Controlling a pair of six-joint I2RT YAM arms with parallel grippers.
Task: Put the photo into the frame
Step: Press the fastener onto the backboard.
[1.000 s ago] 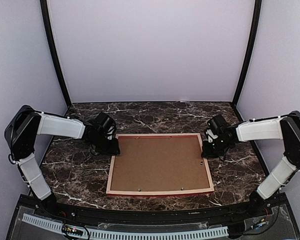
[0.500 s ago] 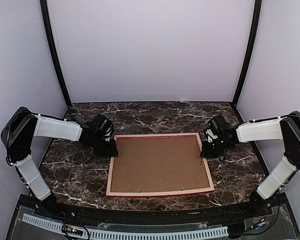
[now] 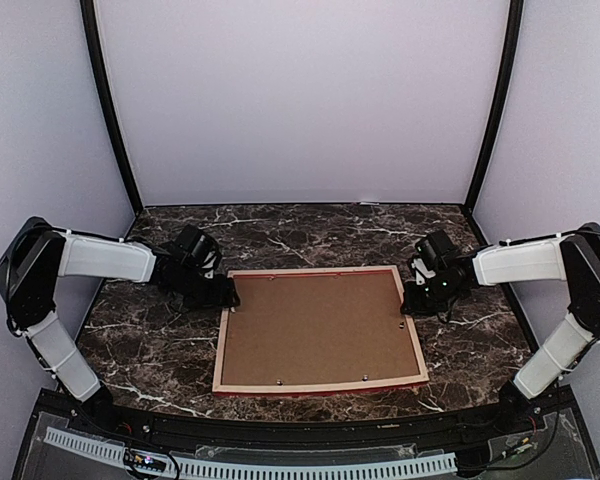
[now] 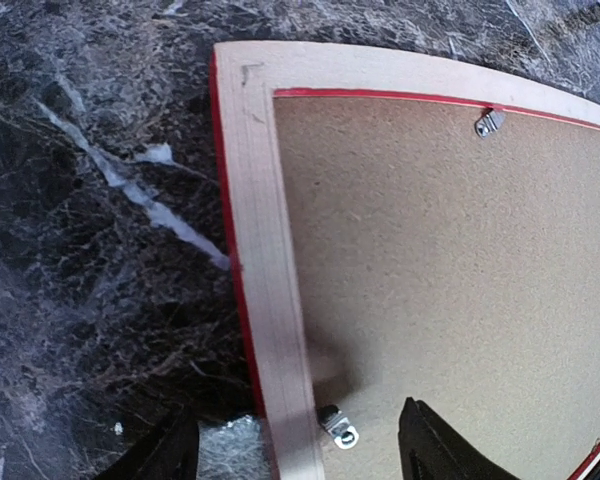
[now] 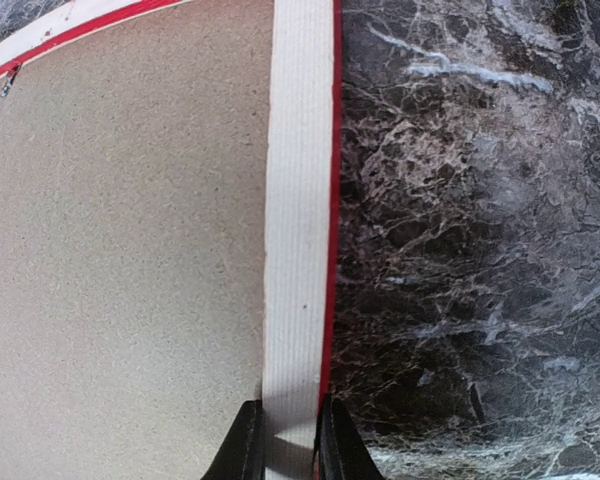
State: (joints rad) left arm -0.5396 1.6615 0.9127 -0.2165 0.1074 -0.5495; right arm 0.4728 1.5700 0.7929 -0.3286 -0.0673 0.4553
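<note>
The frame (image 3: 320, 384) lies face down in the middle of the table, pale wood back up, with a thin red edge showing. A brown backing board (image 3: 320, 325) fills it, and the photo is hidden. My left gripper (image 3: 225, 295) stands open at the frame's far left corner. In the left wrist view its jaws (image 4: 300, 450) straddle the left rail (image 4: 265, 250) without touching it. My right gripper (image 3: 410, 300) is shut on the right rail (image 5: 298, 200), one finger (image 5: 245, 445) on each side of it.
Small metal turn clips (image 4: 338, 428) sit along the inside of the rails, on the backing board (image 4: 440, 250). Dark marble tabletop (image 3: 160, 350) surrounds the frame, with pale walls and black posts behind.
My left gripper has opened wide and its arm has drawn back a little to the left. The right gripper and the frame have stayed where they were.
</note>
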